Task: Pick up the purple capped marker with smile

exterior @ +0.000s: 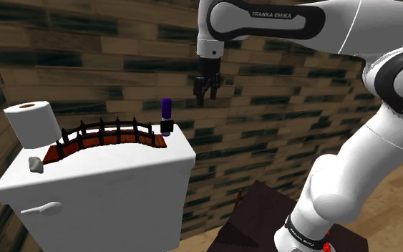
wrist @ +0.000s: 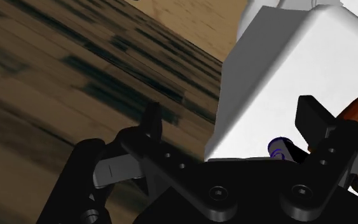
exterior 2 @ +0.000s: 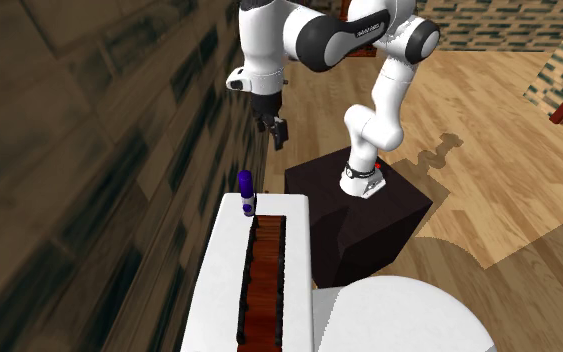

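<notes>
The gripper (exterior: 207, 98) hangs with jaws apart, above and seemingly just beyond the upright purple-capped marker (exterior: 167, 113) at the white toilet tank (exterior: 114, 179) corner

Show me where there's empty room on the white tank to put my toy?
The front strip of the tank top is bare, between the dark rack and the front edge, to the shoulder view's right of the grey lump. Along the wall it's bare too, behind the rack, up to the purple-capped marker at the corner.
</notes>
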### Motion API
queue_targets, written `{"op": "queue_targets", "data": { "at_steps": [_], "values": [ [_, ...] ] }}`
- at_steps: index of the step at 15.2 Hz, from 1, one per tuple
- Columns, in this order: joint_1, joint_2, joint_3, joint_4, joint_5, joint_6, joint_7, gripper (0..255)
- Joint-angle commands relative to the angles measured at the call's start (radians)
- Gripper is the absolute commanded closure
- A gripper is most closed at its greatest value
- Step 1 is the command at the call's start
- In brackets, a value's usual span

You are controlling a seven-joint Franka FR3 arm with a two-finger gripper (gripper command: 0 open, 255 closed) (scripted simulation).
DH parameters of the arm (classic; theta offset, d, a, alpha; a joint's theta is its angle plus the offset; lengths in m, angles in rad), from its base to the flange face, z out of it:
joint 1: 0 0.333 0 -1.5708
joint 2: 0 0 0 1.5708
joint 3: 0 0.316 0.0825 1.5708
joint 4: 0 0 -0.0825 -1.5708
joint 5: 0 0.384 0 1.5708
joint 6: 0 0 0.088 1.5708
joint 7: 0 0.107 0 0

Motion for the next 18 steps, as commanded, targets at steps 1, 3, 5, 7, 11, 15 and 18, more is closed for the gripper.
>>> {"op": "queue_targets", "data": {
  "at_steps": [1, 3, 5, 7, 11, 15, 18],
  "values": [
    [0.012, 0.094, 0.014, 0.099, 0.011, -0.021, 0.006, 0],
    [0.022, 0.182, 0.024, 0.200, 0.018, -0.050, 0.008, 0],
    [0.033, 0.273, 0.035, 0.312, 0.024, -0.085, 0.010, 0],
    [0.044, 0.371, 0.046, 0.437, 0.028, -0.127, 0.014, 0],
    [0.068, 0.561, 0.064, 0.700, 0.030, -0.227, 0.021, 0],
    [0.066, 0.533, 0.064, 0.604, 0.032, -0.158, 0.019, 0],
    [0.064, 0.515, 0.064, 0.529, 0.033, -0.101, 0.017, 0]
  ]
}}
